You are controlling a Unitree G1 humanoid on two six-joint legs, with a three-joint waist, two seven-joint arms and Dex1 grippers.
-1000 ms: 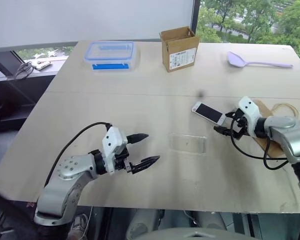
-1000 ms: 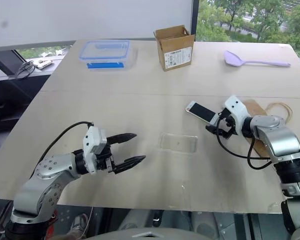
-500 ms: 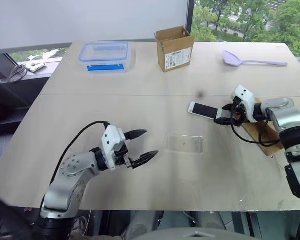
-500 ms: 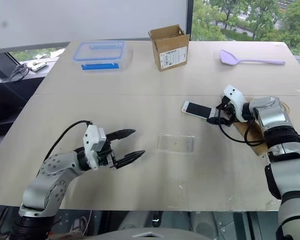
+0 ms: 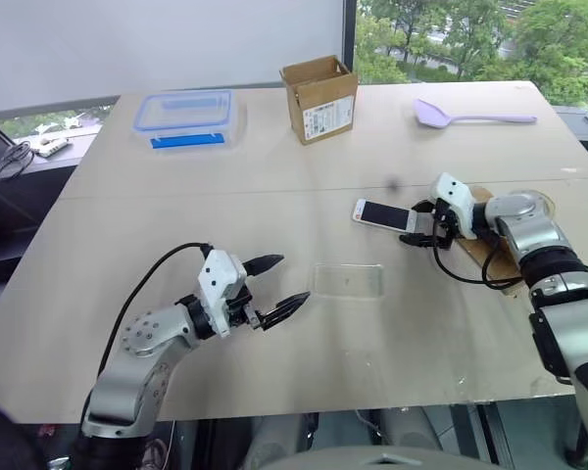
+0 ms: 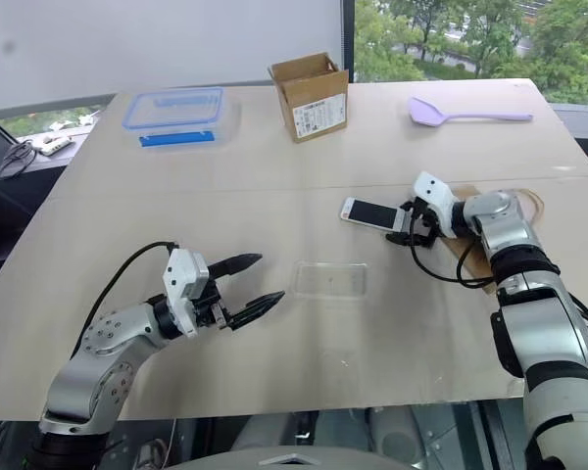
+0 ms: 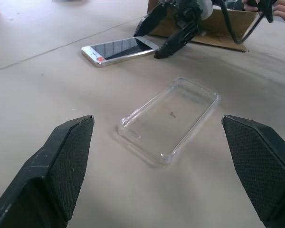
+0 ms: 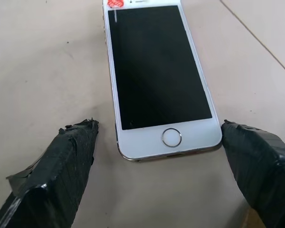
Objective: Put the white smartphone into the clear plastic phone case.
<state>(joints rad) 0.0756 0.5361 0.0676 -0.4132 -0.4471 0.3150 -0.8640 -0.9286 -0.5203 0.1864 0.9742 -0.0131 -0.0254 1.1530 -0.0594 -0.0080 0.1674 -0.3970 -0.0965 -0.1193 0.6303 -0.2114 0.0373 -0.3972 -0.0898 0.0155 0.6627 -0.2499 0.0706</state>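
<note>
Phone [image 5: 383, 215] lies flat on desk [image 5: 274, 176], screen up. Right gripper [image 8: 156, 156] sits at its home-button end, fingers [image 8: 57, 171] spread wide to either side of that end, gripping nothing. Case [image 5: 348, 281] lies empty on desk, near phone and apart from it. Left gripper [image 5: 286, 285] hovers beside case, fingers open, empty.

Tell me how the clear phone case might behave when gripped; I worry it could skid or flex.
The clear plastic phone case looks thin-walled and empty, so it is probably light and may flex if squeezed. Lying flat on the smooth table, it could slide when nudged. Its low, shallow form makes tipping or rolling unlikely.
</note>
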